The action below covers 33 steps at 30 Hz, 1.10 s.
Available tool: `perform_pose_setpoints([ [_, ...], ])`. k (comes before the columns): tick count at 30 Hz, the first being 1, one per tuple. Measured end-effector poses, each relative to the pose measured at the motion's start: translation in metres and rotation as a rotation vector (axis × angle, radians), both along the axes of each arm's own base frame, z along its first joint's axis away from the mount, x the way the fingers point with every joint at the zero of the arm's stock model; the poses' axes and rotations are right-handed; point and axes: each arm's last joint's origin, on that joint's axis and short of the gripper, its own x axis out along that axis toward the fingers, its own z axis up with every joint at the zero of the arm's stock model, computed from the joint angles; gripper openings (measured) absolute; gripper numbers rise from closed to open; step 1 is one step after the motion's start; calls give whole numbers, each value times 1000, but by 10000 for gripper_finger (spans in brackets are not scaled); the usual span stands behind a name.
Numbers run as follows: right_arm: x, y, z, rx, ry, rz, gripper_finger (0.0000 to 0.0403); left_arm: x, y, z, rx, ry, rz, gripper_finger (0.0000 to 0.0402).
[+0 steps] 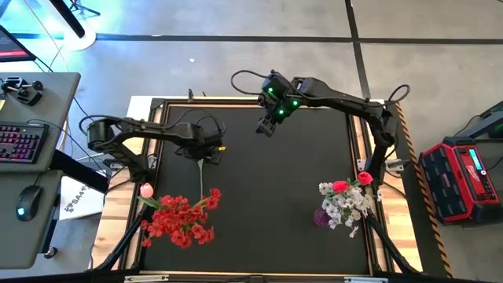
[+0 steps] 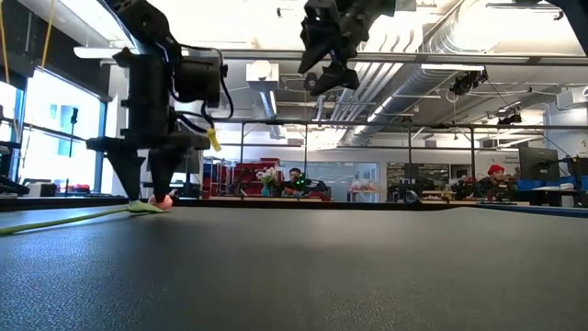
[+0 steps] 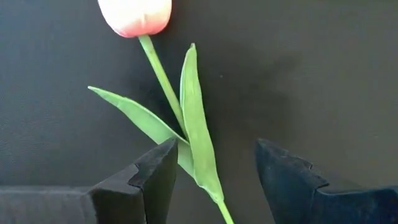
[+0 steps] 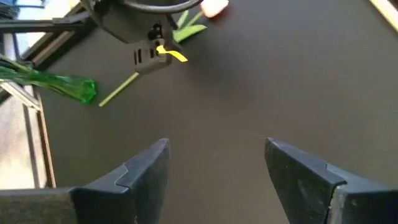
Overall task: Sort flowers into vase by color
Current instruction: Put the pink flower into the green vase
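On the black mat (image 1: 259, 204), both arms' jaws stand apart, workshop benches (image 2: 441, 195) beyond.

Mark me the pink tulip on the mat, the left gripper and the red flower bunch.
pink tulip (image 3: 135, 14): left wrist view, on the bud.
left gripper (image 3: 214, 171): left wrist view, midway between the open fingertips, over the stem.
red flower bunch (image 1: 179, 220): high view, on the blossoms.

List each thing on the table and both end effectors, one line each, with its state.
Pink tulip: lying flat on the mat, stem between open fingers, not gripped.
Left end effector: open, low over the tulip's stem.
Right end effector: open, empty, raised above the mat.
Red flowers: bunched at the near left.
White flowers: bunched at the near right, red-pink buds on top.
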Motion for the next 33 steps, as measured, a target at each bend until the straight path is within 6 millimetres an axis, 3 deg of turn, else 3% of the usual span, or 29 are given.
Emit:
perform_pose_setpoints([
  [9,-7,-11,-1,-31,15,23,249,8,1,-19,-42,31,-3,180],
  [12,-7,-12,-1,-39,14,33,249,9,1,-18,-40,13,-6,136],
  [17,-7,-11,-1,-43,13,39,249,10,0,-3,78,-58,14,22],
  [21,-6,-12,-1,-32,5,17,249,6,1,10,121,-91,20,14],
  [26,-3,-10,0,-9,0,-31,249,-6,-5,48,177,-247,-30,3],
  [33,7,11,0,-25,34,-185,249,-49,-26,135,387,-604,-266,1],
])
